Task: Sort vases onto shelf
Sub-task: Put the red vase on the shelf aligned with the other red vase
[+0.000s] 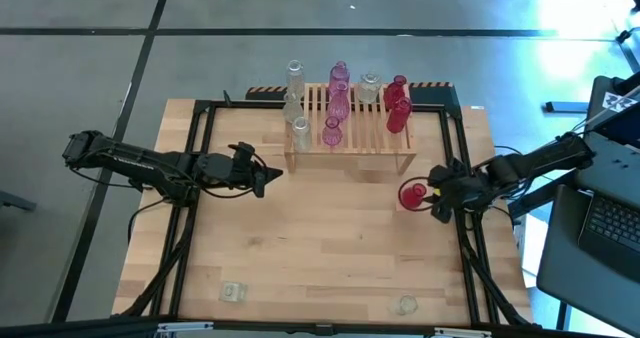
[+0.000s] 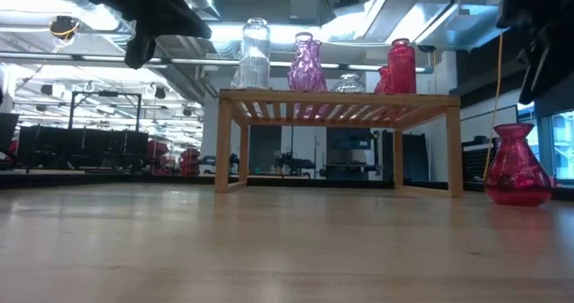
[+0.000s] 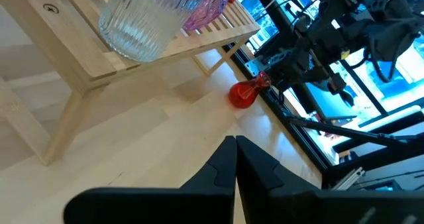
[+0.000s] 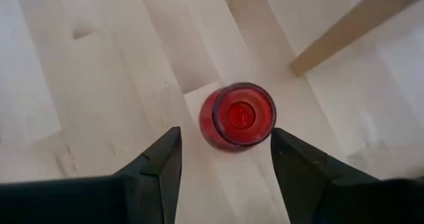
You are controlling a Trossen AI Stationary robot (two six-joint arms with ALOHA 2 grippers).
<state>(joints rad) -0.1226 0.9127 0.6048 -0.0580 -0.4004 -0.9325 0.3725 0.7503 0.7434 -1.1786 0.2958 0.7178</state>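
Nine small glass vases are standing on the light slatted wooden shelf (image 1: pixel 352 128) at the table's far side: three clear on the left, three pink in the middle, one clear and two red on the right. Two more clear ones are sitting near the table's front edge. The right gripper (image 1: pixel 437 192) is hovering just above a round-bellied red glass vase (image 1: pixel 411 194), upright on the tabletop beside the shelf, fingers partly open above it without touching. The left gripper (image 1: pixel 268 171) is waiting closed, left of the shelf.
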